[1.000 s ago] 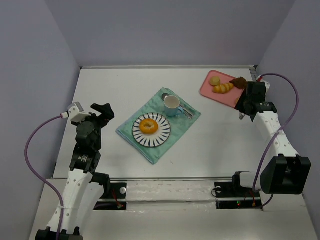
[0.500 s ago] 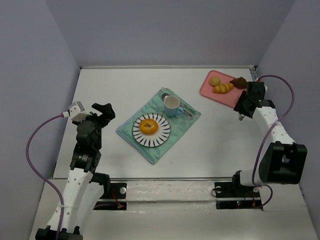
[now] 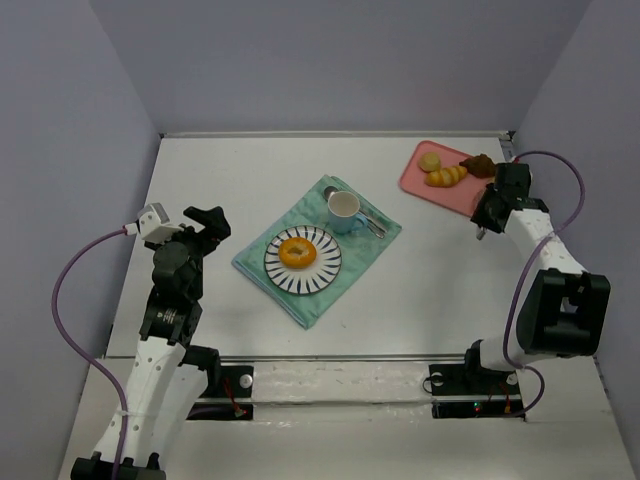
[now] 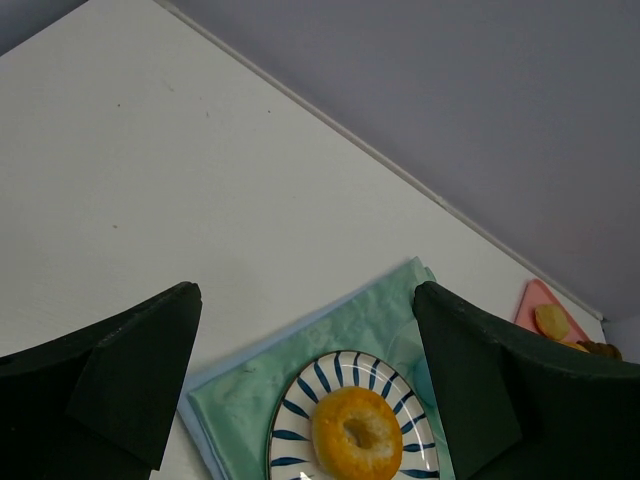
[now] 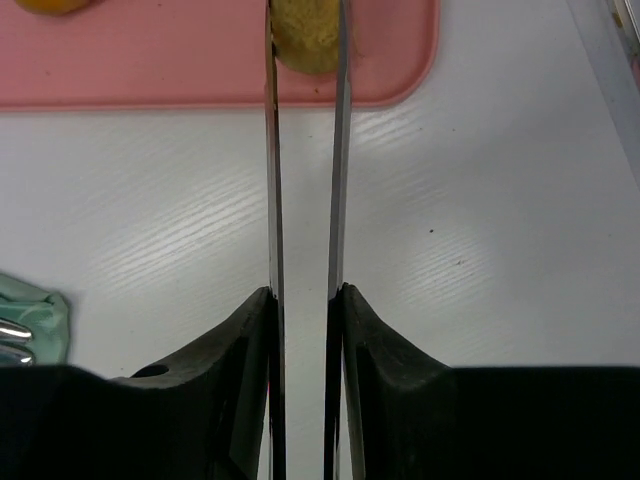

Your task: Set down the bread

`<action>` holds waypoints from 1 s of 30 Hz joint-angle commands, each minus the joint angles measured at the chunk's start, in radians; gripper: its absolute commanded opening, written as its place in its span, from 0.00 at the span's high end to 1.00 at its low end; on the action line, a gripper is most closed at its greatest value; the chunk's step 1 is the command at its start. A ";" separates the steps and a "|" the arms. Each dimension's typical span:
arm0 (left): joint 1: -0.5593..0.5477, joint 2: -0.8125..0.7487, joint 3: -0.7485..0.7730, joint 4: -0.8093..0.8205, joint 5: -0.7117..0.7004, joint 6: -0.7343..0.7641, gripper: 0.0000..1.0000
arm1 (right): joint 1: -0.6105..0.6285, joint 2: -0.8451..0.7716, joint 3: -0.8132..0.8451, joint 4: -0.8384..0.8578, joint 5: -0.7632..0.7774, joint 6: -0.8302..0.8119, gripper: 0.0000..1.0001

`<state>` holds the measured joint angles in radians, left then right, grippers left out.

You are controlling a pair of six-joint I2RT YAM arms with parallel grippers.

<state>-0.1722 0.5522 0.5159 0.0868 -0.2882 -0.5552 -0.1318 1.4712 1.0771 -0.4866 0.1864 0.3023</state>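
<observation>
A pink tray at the back right holds a round bun, a croissant and a brown bread. My right gripper sits low at the tray's right corner. In the right wrist view its thin fingers stand a narrow gap apart, and another, yellow bread fills that gap at the tips of the right gripper. A ring-shaped bread lies on a striped plate. My left gripper is open and empty, and in the left wrist view it looks over the ring bread.
A green cloth lies under the plate, a cup and cutlery. Grey walls close in the table on three sides. The right wall stands close behind the right arm.
My right gripper has shifted slightly left toward the tray's corner, and its arm has folded in behind it. The left arm has not moved.
</observation>
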 commanded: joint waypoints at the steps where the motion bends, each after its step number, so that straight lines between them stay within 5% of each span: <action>1: 0.003 -0.011 -0.013 0.056 0.001 0.006 0.01 | -0.008 -0.116 0.035 0.072 -0.059 -0.009 0.73; 7: 0.003 -0.012 -0.013 0.054 0.000 0.003 0.01 | 0.033 -0.323 0.049 0.060 -0.309 -0.072 0.73; 12: 0.003 -0.005 -0.011 0.050 -0.005 0.001 0.01 | 0.312 -0.460 0.084 0.051 -0.346 -0.138 0.72; 21: 0.003 0.008 -0.007 0.039 -0.023 0.000 0.01 | 0.854 -0.353 0.058 -0.012 -0.304 -0.192 0.69; 30: 0.003 0.018 -0.008 0.037 -0.029 -0.003 0.01 | 0.974 -0.265 0.000 -0.095 -0.254 -0.109 0.68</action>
<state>-0.1722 0.5671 0.5159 0.0860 -0.2993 -0.5575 0.8234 1.2446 1.1011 -0.5621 -0.1085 0.1505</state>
